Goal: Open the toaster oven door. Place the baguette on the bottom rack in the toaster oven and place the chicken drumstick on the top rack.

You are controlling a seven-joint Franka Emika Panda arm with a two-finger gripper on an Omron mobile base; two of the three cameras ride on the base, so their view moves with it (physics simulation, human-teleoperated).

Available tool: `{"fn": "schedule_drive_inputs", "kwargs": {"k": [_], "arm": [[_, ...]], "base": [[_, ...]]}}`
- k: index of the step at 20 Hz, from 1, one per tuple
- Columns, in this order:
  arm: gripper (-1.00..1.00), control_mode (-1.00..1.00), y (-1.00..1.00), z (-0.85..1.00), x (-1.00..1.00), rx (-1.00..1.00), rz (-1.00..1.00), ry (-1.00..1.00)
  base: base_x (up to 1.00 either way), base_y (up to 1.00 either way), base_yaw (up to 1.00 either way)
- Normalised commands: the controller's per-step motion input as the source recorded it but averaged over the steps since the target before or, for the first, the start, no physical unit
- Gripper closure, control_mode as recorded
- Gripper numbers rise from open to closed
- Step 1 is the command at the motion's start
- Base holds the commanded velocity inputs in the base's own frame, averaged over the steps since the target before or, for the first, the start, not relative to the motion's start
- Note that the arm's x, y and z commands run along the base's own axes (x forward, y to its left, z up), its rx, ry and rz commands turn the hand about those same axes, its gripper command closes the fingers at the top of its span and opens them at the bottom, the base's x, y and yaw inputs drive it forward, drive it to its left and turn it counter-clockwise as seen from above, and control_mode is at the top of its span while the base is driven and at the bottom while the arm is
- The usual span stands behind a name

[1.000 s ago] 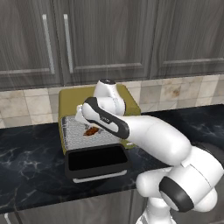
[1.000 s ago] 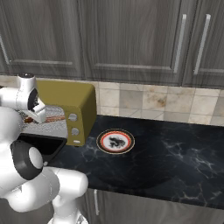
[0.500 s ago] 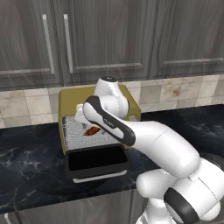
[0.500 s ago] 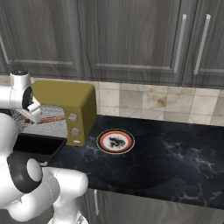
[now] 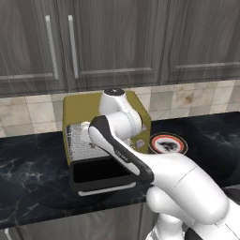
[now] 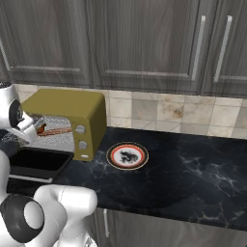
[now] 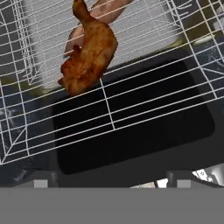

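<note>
Toaster oven: the mustard-yellow toaster oven point(image 6: 72, 108) is standing on the black marble counter point(image 6: 193, 169), back against the tiled wall, with two small knobs point(image 6: 80, 137) at the right side of its front.
Toaster oven door: the toaster oven door point(image 5: 101, 174) is lying folded down flat in front of the oven, its dark glass facing up and its silvery handle along the edge nearest the counter's front edge.
Top rack: the top rack point(image 7: 144, 94) is sitting partly pulled out, its wire mesh reaching over the lowered door in the hand view.
Chicken drumstick: the chicken drumstick point(image 7: 89, 52) is lying on the top rack toward the oven's mouth, reddish-brown, free of the fingers; in the right base view it is showing as a small brown piece point(image 6: 41, 128) just inside the opening.
Baguette: a pale brown loaf end, likely the baguette point(image 7: 111, 6), is lying beneath the mesh, behind the drumstick; which shelf is carrying it I cannot tell.
Gripper: the gripper point(image 7: 109, 184) is hanging above the rack with its jaws spread wide, gripping nothing, the dark fingertips point(image 7: 40, 183) sitting well clear of the drumstick.
Plate: a round red-rimmed plate point(image 6: 127, 156) is sitting on the counter just right of the oven.
</note>
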Motion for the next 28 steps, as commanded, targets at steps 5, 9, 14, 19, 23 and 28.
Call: {"fn": "schedule_drive_inputs", "kwargs": {"k": [5, 9, 14, 19, 23, 28], "arm": [[-1.00, -1.00, -0.17, -0.25, -0.37, 0.00, 0.09, -0.01], [-1.00, -1.00, -0.20, -0.26, -0.13, 0.00, 0.10, 0.00], [-1.00, -1.00, -0.11, -0.35, 0.00, 0.00, 0.08, 0.00], [-1.00, -1.00, -0.07, -0.20, 0.14, 0.00, 0.04, 0.00], [-1.00, -1.00, 0.00, -0.05, 0.20, 0.00, 0.05, 0.00], [-1.00, -1.00, 0.00, -0.17, 0.13, 0.00, 0.06, 0.00]], "base": [[0.00, 0.00, 0.00], [0.00, 0.00, 0.00], [0.00, 0.00, 0.00], [0.00, 0.00, 0.00], [0.00, 0.00, 0.00], [0.00, 0.00, 0.00]]}}
